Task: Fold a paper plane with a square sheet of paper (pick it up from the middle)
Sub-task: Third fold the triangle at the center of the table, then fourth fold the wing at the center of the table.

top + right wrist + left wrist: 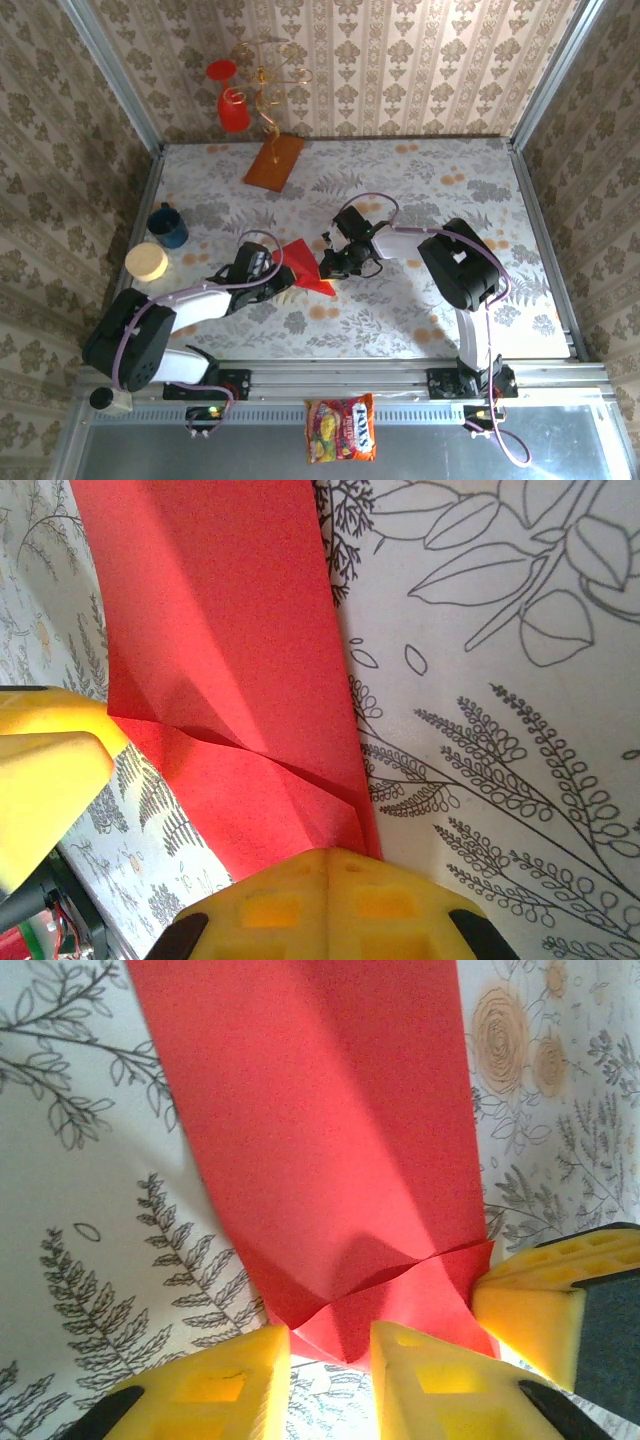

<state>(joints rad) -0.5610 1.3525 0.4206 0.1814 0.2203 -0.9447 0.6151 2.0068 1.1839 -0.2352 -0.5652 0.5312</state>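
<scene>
Mid-fold: the thin bright red square sheet of paper [303, 262], already creased into overlapping flaps, lies around the middle of the floral-patterned counter [430, 180], a little toward its near edge, between both claws; the left claw [330, 1385] is narrowly spread, a folded corner reaching into its gap; the right claw [330, 870] is pressed together at the sheet's folded edge, though I cannot tell whether it nips paper. Next, I judge, the left claw must close on that corner and carry it over without shifting the sheet.
</scene>
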